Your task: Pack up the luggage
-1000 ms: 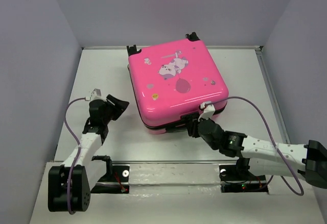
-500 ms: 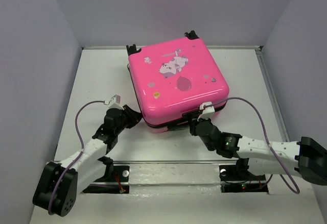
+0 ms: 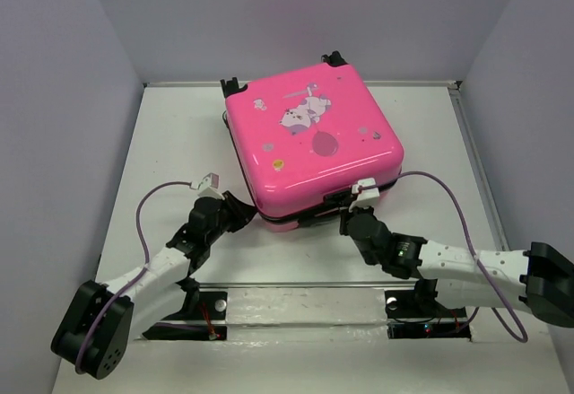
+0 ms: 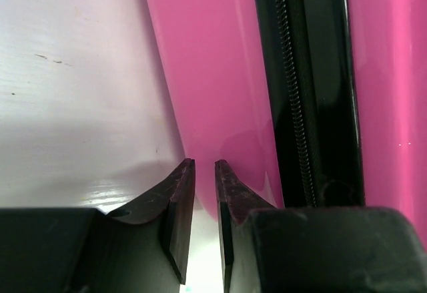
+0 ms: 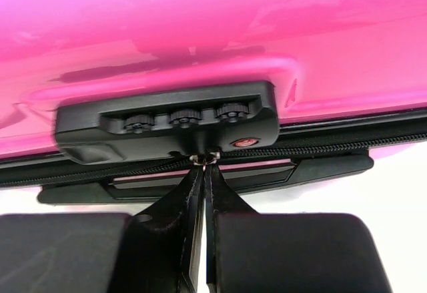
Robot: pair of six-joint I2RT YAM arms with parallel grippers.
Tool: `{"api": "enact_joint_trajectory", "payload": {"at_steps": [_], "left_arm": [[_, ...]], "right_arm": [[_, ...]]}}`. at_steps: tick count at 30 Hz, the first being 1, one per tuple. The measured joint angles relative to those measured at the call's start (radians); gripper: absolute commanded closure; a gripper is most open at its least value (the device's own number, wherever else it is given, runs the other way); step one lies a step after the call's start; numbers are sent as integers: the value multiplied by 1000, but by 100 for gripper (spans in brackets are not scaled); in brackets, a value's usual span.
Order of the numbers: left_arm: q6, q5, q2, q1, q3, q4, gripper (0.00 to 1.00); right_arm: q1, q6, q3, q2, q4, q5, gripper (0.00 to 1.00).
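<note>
At the middle of the overhead view, the pink suitcase lies flat and closed on the white table, wheels toward the top of the frame. The left gripper sits at its lower-left corner and the right gripper at the black lock on its lower edge. From the left wrist, the fingers stand nearly together with a thin gap, pinching nothing, tips just beside the pink shell, with the zipper to the right. From the right wrist, the fingers are pressed together on what looks like the small zipper pull under the lock. The pull is tiny: a crooked tug could let it slip free, or drag the whole suitcase, though the left fingers brace its corner.
</note>
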Motion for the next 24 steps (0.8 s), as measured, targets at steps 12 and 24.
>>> {"api": "enact_joint_trajectory", "payload": {"at_steps": [12,24], "left_arm": [[0,-65,65,-56,2,25,71],[11,-211,208,-90,45,-25,71]], "right_arm": [[10,14,89,98,-64,-216,93],[124,-45,256,323,-13,-224,93]]}}
